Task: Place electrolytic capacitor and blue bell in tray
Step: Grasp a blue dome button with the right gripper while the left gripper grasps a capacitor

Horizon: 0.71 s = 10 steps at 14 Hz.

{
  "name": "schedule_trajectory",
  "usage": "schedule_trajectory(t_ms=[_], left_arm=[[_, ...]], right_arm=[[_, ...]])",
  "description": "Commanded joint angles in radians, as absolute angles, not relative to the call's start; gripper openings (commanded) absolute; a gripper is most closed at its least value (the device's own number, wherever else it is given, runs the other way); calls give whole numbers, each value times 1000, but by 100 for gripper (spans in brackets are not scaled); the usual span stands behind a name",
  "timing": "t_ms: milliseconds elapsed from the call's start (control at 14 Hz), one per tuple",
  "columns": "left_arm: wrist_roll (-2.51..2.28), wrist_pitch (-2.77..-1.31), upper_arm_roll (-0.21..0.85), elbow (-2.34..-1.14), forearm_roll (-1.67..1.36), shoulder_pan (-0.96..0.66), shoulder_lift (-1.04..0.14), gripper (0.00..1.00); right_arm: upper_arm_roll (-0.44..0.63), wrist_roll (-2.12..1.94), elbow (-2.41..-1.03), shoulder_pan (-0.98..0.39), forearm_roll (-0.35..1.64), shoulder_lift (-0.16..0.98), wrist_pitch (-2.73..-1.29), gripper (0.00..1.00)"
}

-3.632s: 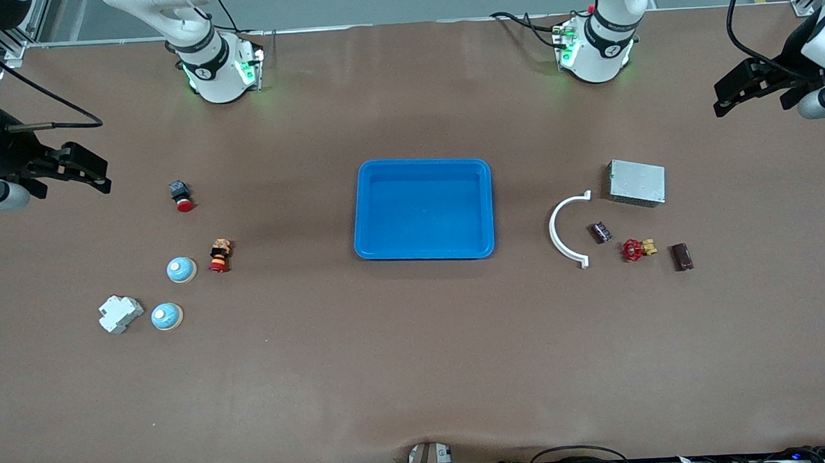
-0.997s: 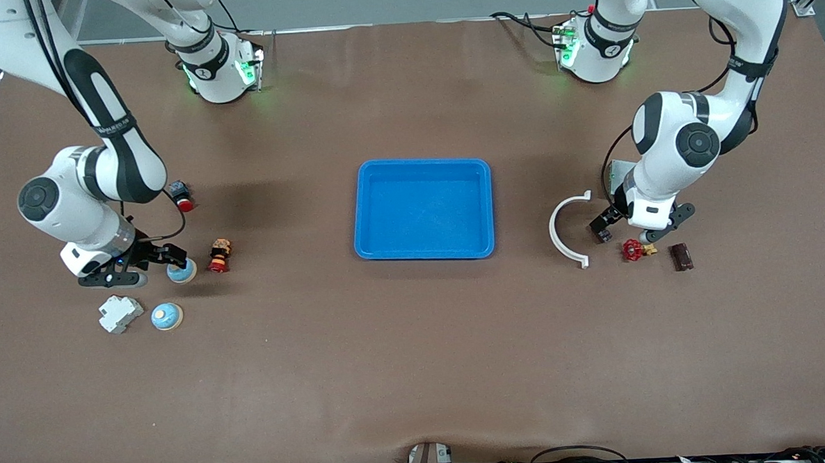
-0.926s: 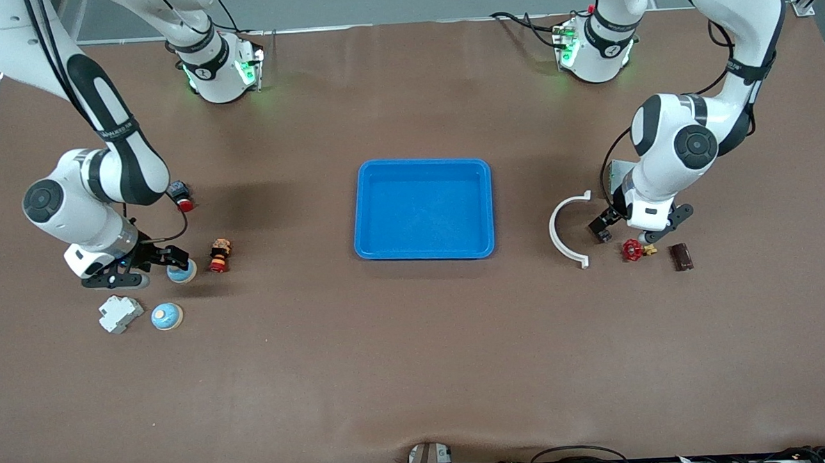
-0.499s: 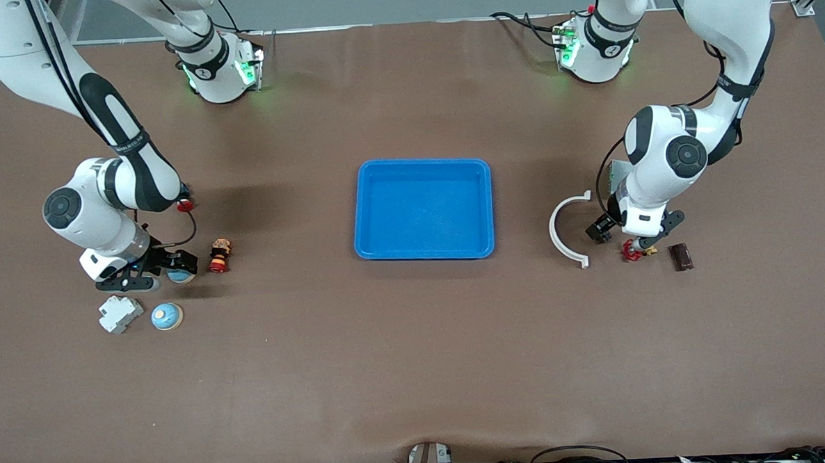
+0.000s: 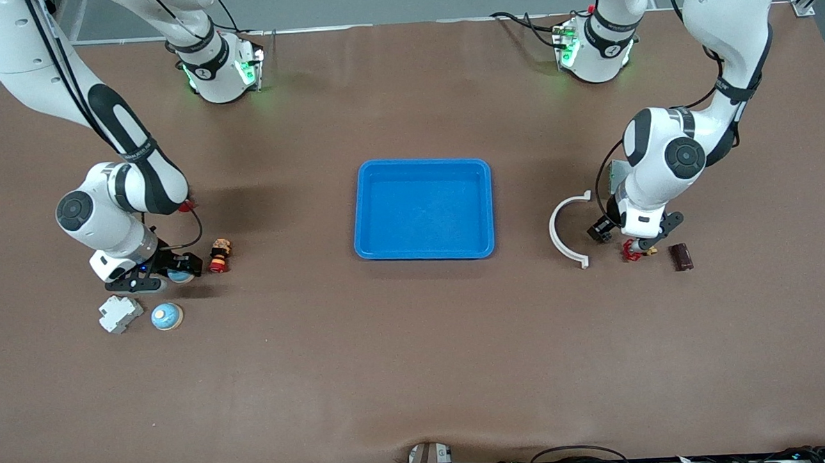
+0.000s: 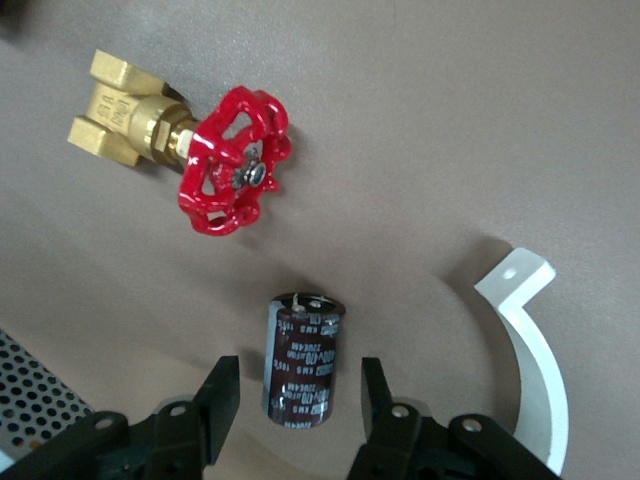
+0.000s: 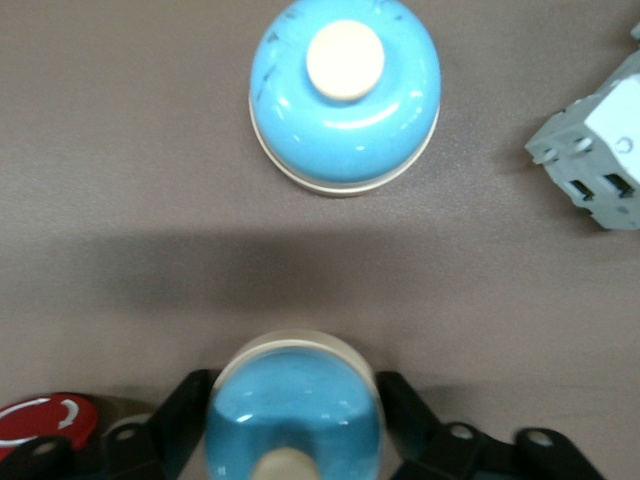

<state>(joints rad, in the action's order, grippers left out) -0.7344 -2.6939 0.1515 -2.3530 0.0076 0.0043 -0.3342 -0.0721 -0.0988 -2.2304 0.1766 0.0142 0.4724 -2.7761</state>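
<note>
The bright-blue tray lies empty at the table's middle. My right gripper is down at the right arm's end, and in the right wrist view its fingers are closing on both sides of a blue bell with a cream knob, which rests on the table. A second blue bell sits nearer the front camera. My left gripper is low at the left arm's end. In the left wrist view it is open and straddles the dark electrolytic capacitor lying on the table, with a gap on each side.
A red-handled brass valve and a brown block lie beside the capacitor, a white arc on its tray side. A grey metal box is partly hidden by the left arm. A grey terminal block and a red button flank the bells.
Both arms came in from the table's ends and dropped onto their parts. In the last second the right gripper settled around the bell and the left gripper around the capacitor.
</note>
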Motion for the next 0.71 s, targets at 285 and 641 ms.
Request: schedule_trajectory(t_ms=[285,641], left_arm=[[-742,-2709,153,-2350,-6,8,-341,0],[-742,-2656,153,-2347,-5,9,-275,0]], right_arm=[[-89,15,-2250,138,25,379,-2615,0],[-95,104,-2223,78,25,217,-2355,0]])
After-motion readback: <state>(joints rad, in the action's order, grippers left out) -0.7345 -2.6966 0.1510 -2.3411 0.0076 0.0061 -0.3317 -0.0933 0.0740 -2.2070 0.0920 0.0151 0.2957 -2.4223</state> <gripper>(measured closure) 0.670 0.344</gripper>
